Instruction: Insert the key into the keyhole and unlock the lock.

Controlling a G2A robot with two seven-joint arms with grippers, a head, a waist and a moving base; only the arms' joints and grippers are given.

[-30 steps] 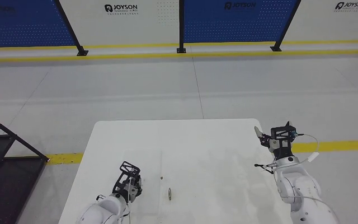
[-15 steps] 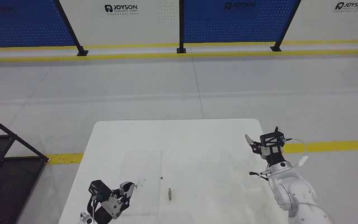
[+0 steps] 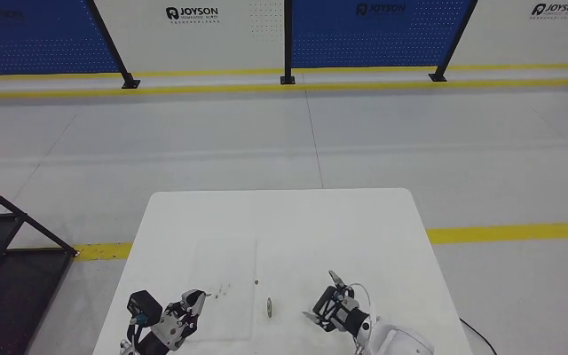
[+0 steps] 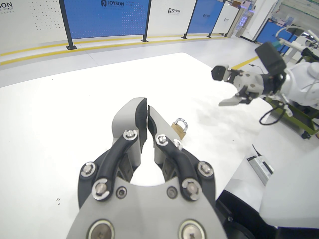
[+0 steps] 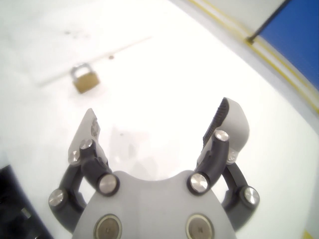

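A small brass padlock (image 3: 268, 307) with a silver shackle lies on the white table (image 3: 293, 231) near its front edge. The same padlock (image 4: 180, 128) sits just past my left gripper's tips, a little to one side. My left gripper (image 4: 147, 106) is shut, pads touching, and a small thin thing, likely the key, pokes out from between them. It hovers at the front left (image 3: 192, 302). My right gripper (image 5: 159, 115) is open and empty, just right of the padlock (image 5: 84, 78) and a short way from it. The right gripper (image 3: 325, 300) also appears across the table (image 4: 231, 96). I cannot make out the key clearly.
A thin seam (image 3: 257, 257) runs across the tabletop, with a small dark dot (image 3: 256, 282) beside it and tiny specks (image 3: 220, 287) near the left gripper. A black frame (image 3: 27, 235) stands off the table's left side. Blue and white fence panels (image 3: 373, 27) line the far floor.
The right arm swung from the table's right edge in to the front middle, close to the padlock. The left gripper drew back toward the front left corner. The padlock stayed put.
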